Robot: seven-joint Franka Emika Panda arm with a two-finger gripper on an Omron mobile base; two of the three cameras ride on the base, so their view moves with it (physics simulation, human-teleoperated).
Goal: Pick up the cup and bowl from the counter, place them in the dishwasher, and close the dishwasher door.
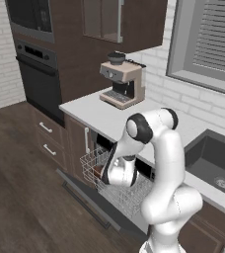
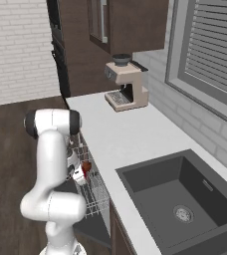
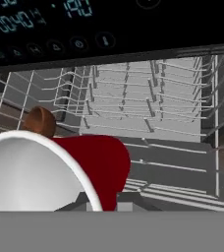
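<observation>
The beige coffee machine [image 1: 122,83] stands at the back left of the counter [image 1: 97,113], and the dark sink [image 2: 185,199] is set in toward its right end. Below the front edge the dishwasher door [image 1: 87,200] lies dropped open, its wire rack [image 1: 124,195] pulled out. The bowl [image 3: 39,121] sits in the rack's left part. The cup [image 3: 97,165] lies tipped, its white mouth toward the camera and base toward the rack's rear, at the gripper [image 1: 115,179]; whether the fingers grip it I cannot tell.
</observation>
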